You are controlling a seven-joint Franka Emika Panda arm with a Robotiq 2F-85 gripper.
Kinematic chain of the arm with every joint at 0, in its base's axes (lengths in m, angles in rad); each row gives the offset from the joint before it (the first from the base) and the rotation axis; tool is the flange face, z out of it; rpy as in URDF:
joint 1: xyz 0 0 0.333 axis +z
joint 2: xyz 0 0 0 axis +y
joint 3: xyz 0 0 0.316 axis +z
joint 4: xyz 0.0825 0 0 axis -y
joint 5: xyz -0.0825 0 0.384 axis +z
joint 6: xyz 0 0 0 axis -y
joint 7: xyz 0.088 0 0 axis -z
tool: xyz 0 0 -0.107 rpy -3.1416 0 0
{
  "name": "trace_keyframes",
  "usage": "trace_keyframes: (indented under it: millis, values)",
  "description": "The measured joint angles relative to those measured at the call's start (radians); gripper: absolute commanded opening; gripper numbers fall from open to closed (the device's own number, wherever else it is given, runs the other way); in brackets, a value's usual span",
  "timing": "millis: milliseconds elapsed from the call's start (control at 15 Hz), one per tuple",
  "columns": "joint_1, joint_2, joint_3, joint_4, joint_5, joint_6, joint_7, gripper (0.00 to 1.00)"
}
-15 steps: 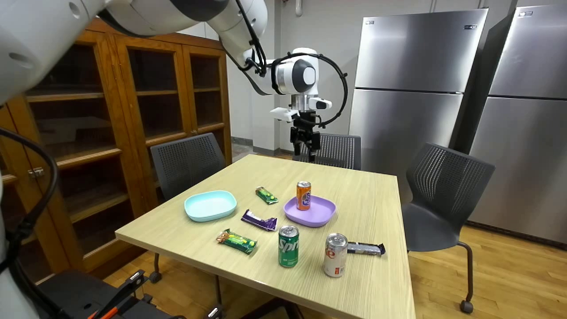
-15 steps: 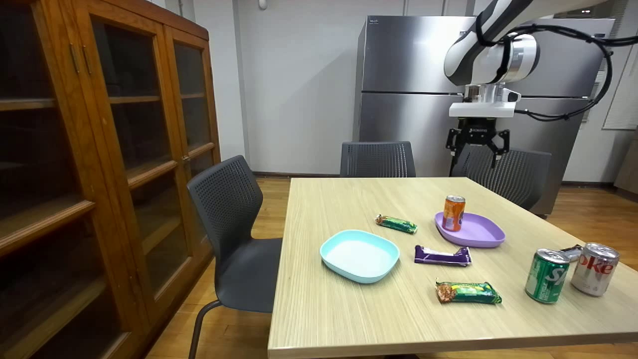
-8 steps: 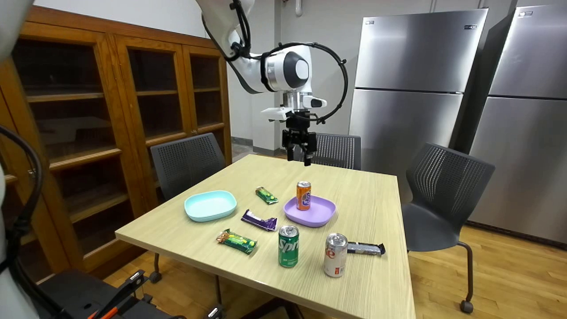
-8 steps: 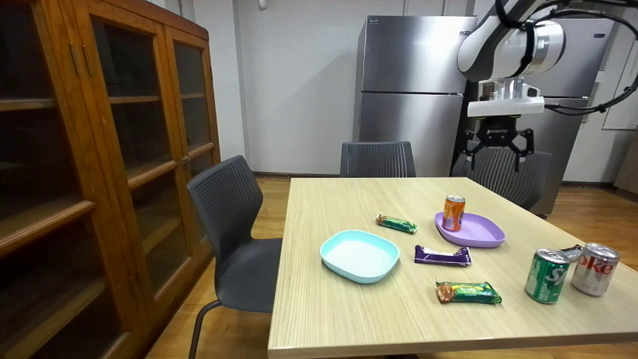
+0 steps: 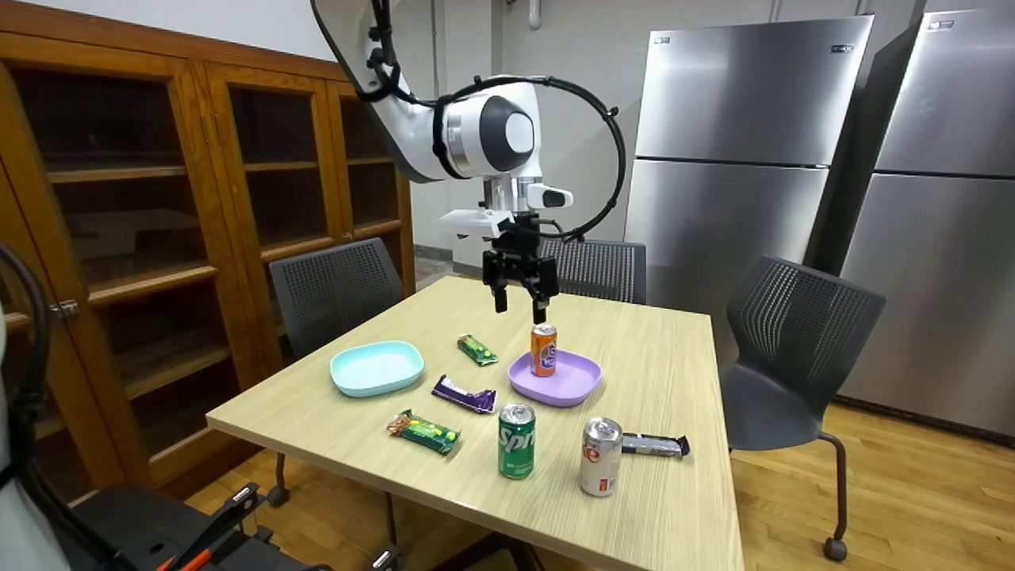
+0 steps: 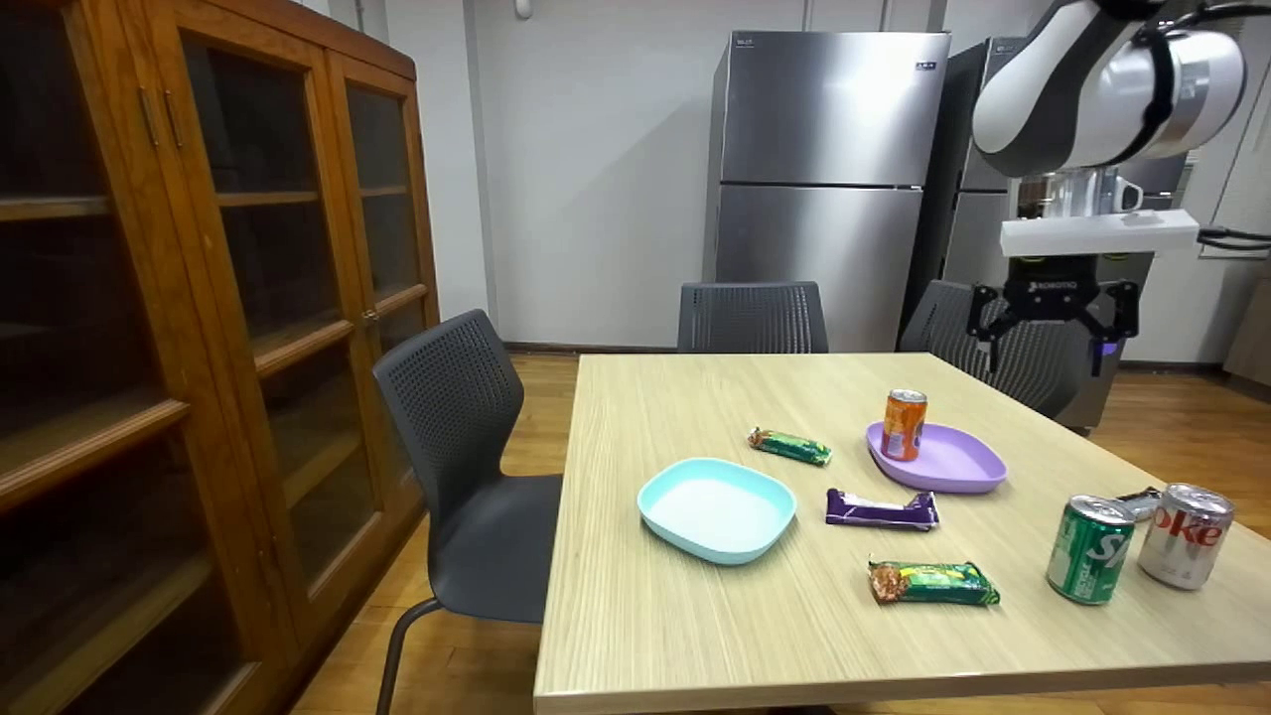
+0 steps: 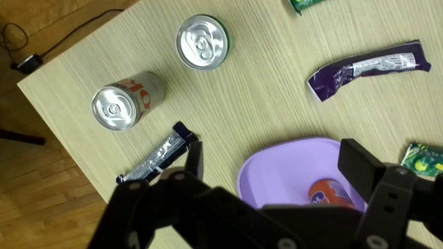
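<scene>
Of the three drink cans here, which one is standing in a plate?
The orange soda can: it stands in the purple plate, while the green Sprite can and the silver Coke can stand directly on the table.

On the table (image 5: 642,357), in an exterior view, clock centred on the plate (image 5: 575,385) under the Fanta can (image 5: 543,351): second plate (image 5: 377,369) at 9 o'clock, Sprite can (image 5: 516,444) 7, Coke can (image 5: 600,458) 5, lone bar (image 5: 652,445) 4, other bars (image 5: 466,396) 8 to 10.
</scene>
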Motion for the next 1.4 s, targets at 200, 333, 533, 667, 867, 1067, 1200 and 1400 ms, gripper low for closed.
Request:
trace_keyframes:
  millis: [200, 333, 533, 667, 867, 1067, 1200, 1400]
  values:
    - [-0.018, -0.074, -0.008, -0.179, -0.011, 0.125, -0.048, 1.0]
    - [-0.034, -0.119, -0.016, -0.3, -0.017, 0.205, -0.08, 1.0]
    - [-0.057, -0.168, -0.035, -0.442, -0.043, 0.295, -0.107, 1.0]
    - [-0.069, -0.185, -0.053, -0.501, -0.075, 0.334, -0.11, 1.0]
    - [-0.078, -0.189, -0.066, -0.527, -0.101, 0.348, -0.109, 1.0]
    - [-0.077, -0.187, -0.063, -0.525, -0.101, 0.348, -0.109, 1.0]
    - [-0.077, -0.187, -0.063, -0.524, -0.101, 0.348, -0.109, 1.0]
    - [-0.077, -0.183, -0.063, -0.524, -0.101, 0.348, -0.109, 1.0]
